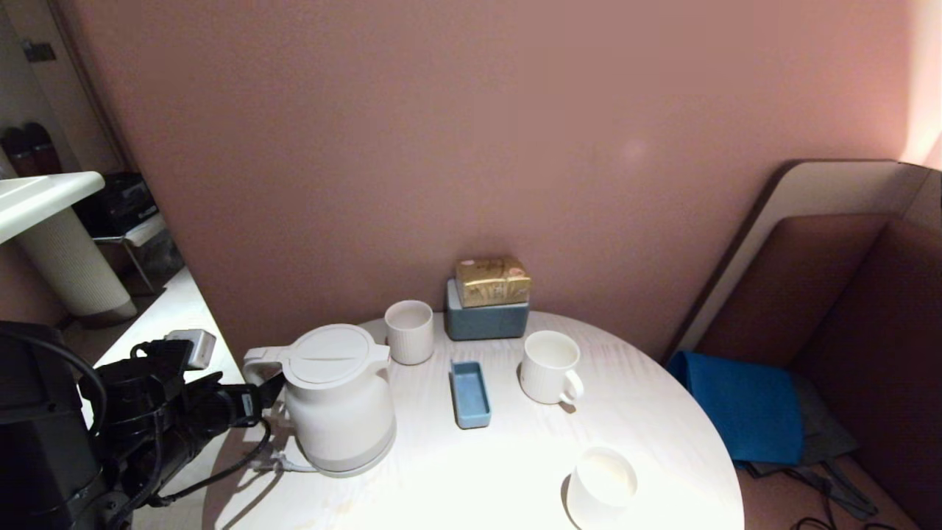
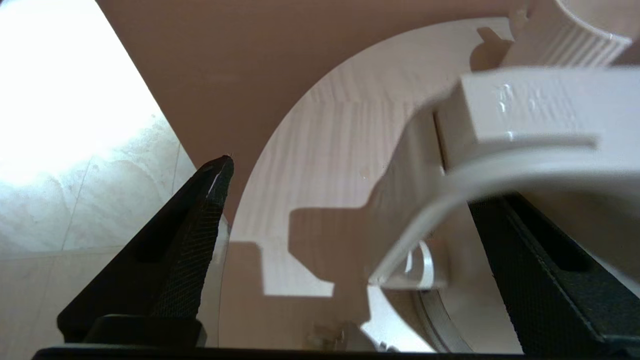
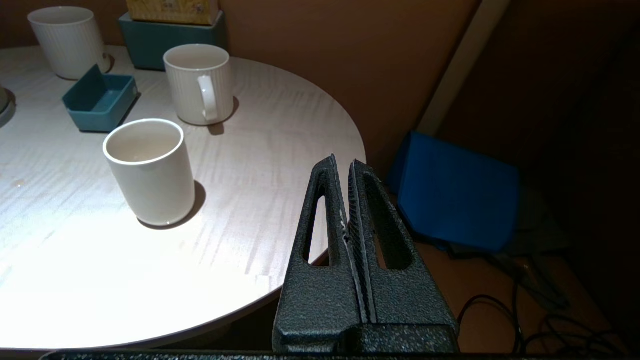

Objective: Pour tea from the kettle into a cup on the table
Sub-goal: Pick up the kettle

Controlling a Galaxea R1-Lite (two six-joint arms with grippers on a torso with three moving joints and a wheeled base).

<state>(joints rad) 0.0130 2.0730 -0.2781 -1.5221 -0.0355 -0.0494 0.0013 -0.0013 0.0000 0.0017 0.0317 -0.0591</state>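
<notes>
A café or tea-room corner: a small round table (image 1: 647, 412) set against a dusty-pink wall (image 1: 441, 147), with an upholstered booth seat (image 1: 846, 294) beside it. On the table are an electric kettle (image 1: 338, 405), 3 white cups and a tissue box (image 1: 491, 281).

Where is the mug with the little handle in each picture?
Head view: the cup stands right of the blue tray.
Left wrist view: not in it.
Right wrist view: the cup stands beyond the smooth cup.
Shared landmark: the blue tray, in head and right wrist views.
</notes>
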